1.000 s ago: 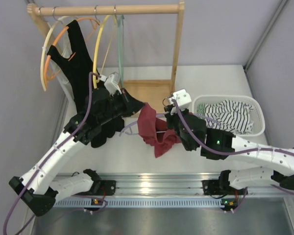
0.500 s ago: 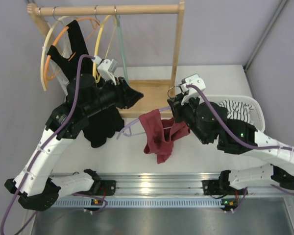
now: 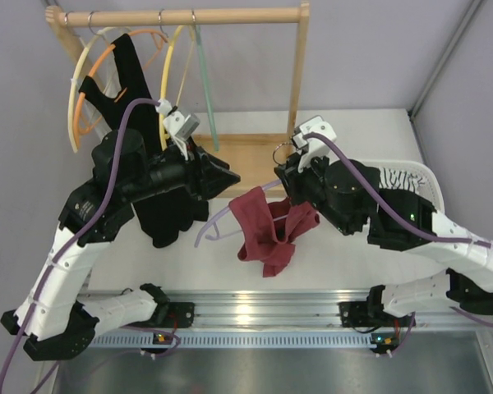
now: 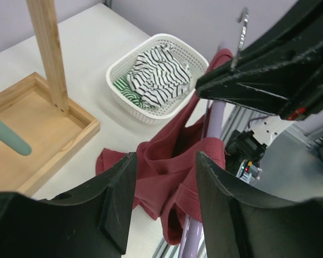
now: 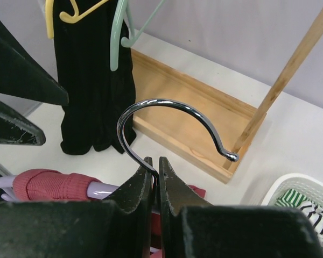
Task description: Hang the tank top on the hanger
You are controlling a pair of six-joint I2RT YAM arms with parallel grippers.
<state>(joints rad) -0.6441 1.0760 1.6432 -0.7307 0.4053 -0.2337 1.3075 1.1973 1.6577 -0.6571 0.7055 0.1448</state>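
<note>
The maroon tank top point(image 3: 265, 232) hangs bunched on the lavender hanger point(image 3: 213, 222), held above the table. My right gripper point(image 3: 284, 175) is shut on the shank of the hanger's metal hook point(image 5: 172, 106), fingers pinching just below the curve point(image 5: 156, 167). In the right wrist view a red strap point(image 5: 46, 183) wraps the lavender arm point(image 5: 105, 188). My left gripper point(image 3: 228, 176) stands open just left of the garment. In its wrist view, the tank top point(image 4: 167, 172) lies beyond the spread fingers point(image 4: 116, 199), untouched.
A wooden rack point(image 3: 181, 16) at the back carries a black garment point(image 3: 140, 123), a yellow hanger point(image 3: 166, 74) and a pale green one point(image 3: 204, 82). Its tray base point(image 3: 246, 152) lies behind the grippers. A white basket point(image 3: 431, 193) with striped cloth sits at the right.
My left gripper has opened, let go of the tank top and moved up. The right arm has raised the hanger toward the rack.
</note>
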